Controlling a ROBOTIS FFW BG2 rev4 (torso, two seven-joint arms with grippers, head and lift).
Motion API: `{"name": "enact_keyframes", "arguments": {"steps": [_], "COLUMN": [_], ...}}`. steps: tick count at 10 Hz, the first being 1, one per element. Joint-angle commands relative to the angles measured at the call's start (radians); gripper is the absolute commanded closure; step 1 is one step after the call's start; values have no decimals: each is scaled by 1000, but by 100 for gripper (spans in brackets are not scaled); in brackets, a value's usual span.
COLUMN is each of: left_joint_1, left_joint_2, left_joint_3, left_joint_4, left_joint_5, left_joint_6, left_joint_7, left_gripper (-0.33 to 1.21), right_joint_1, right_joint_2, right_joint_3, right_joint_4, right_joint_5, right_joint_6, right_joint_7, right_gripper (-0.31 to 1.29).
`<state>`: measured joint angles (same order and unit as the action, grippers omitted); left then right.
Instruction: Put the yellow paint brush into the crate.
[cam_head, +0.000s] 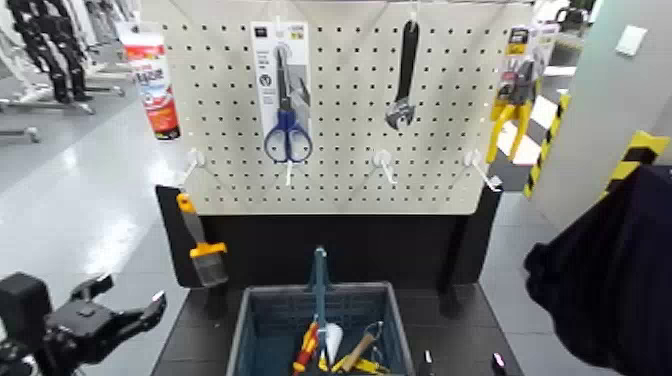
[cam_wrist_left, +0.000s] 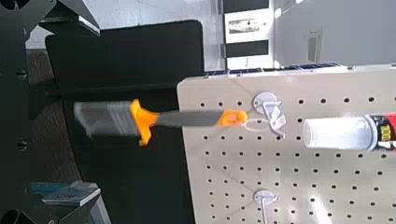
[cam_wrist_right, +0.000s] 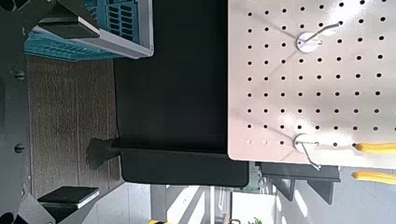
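Observation:
The yellow paint brush (cam_head: 203, 247) hangs from a low hook at the pegboard's left edge, bristles down; the left wrist view shows its grey bristles and orange ferrule (cam_wrist_left: 140, 119) out ahead of the fingers. My left gripper (cam_head: 130, 296) is open at the lower left, below and left of the brush and apart from it, with nothing between its fingers (cam_wrist_left: 70, 194). The blue-grey crate (cam_head: 250, 325) stands at bottom centre. Just right of the crate, two fingertips of my right gripper (cam_head: 462, 361) show wide apart and open, and its fingers (cam_wrist_right: 70, 196) hold nothing.
On the pegboard (cam_head: 340, 150) hang a tube (cam_head: 153, 80), blue scissors (cam_head: 287, 125), a wrench (cam_head: 403, 85) and yellow pliers (cam_head: 512, 105). The crate holds a screwdriver (cam_head: 306, 348) and other tools around its tall handle (cam_head: 320, 280). A dark navy shape (cam_head: 610, 275) fills the right side.

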<state>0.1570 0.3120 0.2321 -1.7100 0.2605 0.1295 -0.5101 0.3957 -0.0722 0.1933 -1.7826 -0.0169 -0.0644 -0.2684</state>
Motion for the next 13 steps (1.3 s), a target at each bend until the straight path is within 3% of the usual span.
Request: {"name": "enact_keyframes", "arguments": {"steps": [1, 5, 13], "left_joint_1": [-77, -218, -438], "left_joint_2": [53, 133, 205], "left_joint_3": [-10, -82, -281], "left_joint_4": [70, 211, 397], "left_joint_5": [40, 71, 148], "left_joint_6": [21, 50, 56], "left_joint_7": [-47, -140, -249], "left_gripper": [11, 11, 12], "right_joint_1": [0, -2, -9], "right_joint_2": [0, 0, 2], "right_joint_3": [0, 2, 8], "right_joint_4": [-1, 0, 8], "right_joint_5": [0, -2, -6], "right_joint_6": [2, 5, 5], "right_joint_7": [0, 0, 1], "right_gripper": [11, 11, 11]}}
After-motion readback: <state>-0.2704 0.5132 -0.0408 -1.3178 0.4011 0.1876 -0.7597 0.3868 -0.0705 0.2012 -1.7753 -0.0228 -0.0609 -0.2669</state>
